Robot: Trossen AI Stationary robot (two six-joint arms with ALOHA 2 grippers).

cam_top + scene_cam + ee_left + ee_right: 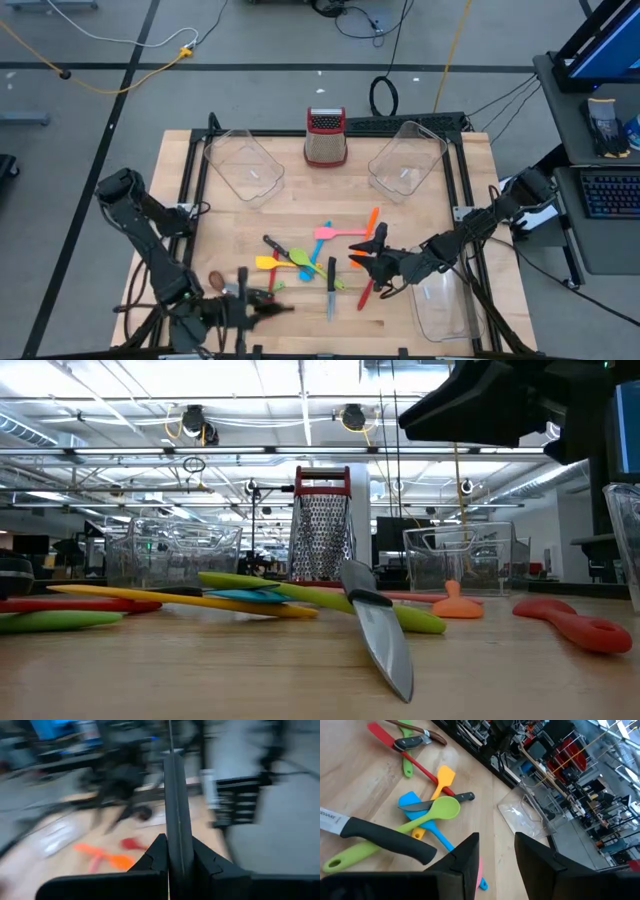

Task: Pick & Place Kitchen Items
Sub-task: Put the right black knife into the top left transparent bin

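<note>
overhead, you'll see most of the work is left: the utensils (320, 258) lie scattered mid-surface, among them an orange spatula (368, 226), a pink spatula (335, 232), a yellow spatula (268, 262), a green spoon (298, 256) and a black-handled knife (331, 284). the two clear bins (244, 165) (407, 158) at the far side look empty, and so does the third bin (446, 305) near the right edge, as far as you can tell. the box grater (325, 136) stands between the far bins. your right tool (366, 262) hovers over the right side of the pile; your left tool (262, 306) sits at the near edge.

from surface level, the knife (380, 628) lies nearest you, blade forward, the green spoon (330, 600) behind it and a red utensil (572, 622) off to the side.

your left wrist view is blurred, but the left tool (175, 852) is closed on a thin dark upright piece, likely a knife handle (176, 815).

your right wrist view shows the right tool (496, 852) parted and empty, above a blue spatula (422, 820) and the green spoon (427, 817).
</note>
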